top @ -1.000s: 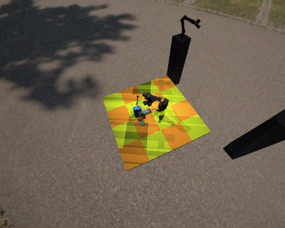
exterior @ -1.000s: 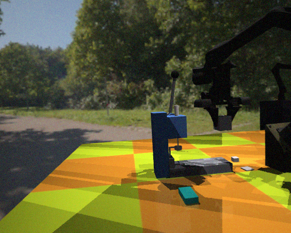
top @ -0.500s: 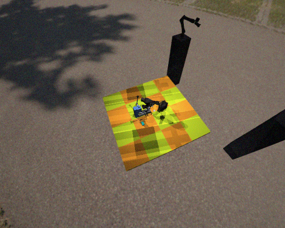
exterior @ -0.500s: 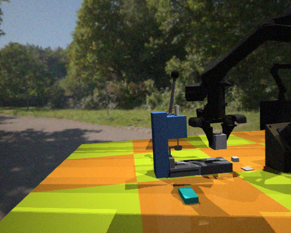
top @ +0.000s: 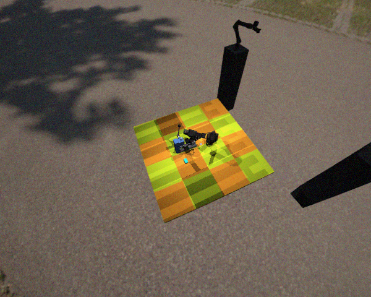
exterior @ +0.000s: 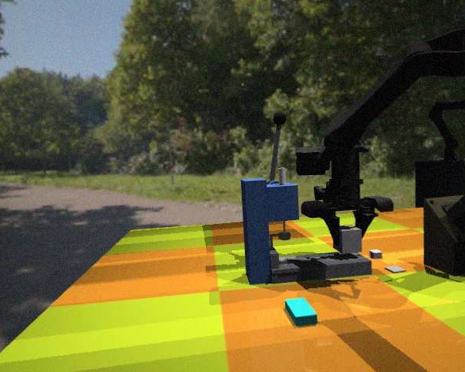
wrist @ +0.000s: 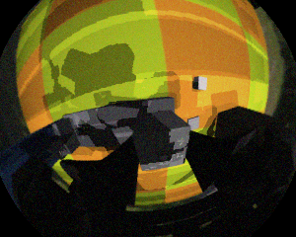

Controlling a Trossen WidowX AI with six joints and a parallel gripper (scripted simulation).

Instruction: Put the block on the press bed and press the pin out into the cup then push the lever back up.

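Across the orange-and-green checkered mat (top: 208, 184) (exterior: 144, 320), the blue upright press (exterior: 255, 232) (top: 179, 145) is standing with its ball-topped grey lever (exterior: 275, 149) (top: 179, 130) raised, presumably leaving its dark round punch (exterior: 284, 235) clear for loading. Its long grey bed (exterior: 346, 267) (top: 188, 146) is reaching toward the arm. Above the bed's outer end, the black two-fingered gripper (exterior: 347, 236) (wrist: 156, 132) is gripping the grey square block (exterior: 351, 239) (wrist: 160, 140) by opposite sides, keeping it upright, probably so its pin can line up under the punch. Smaller still, the flat cyan brick (exterior: 301, 311) (top: 185, 160) is lying beside the press, seemingly unneeded.
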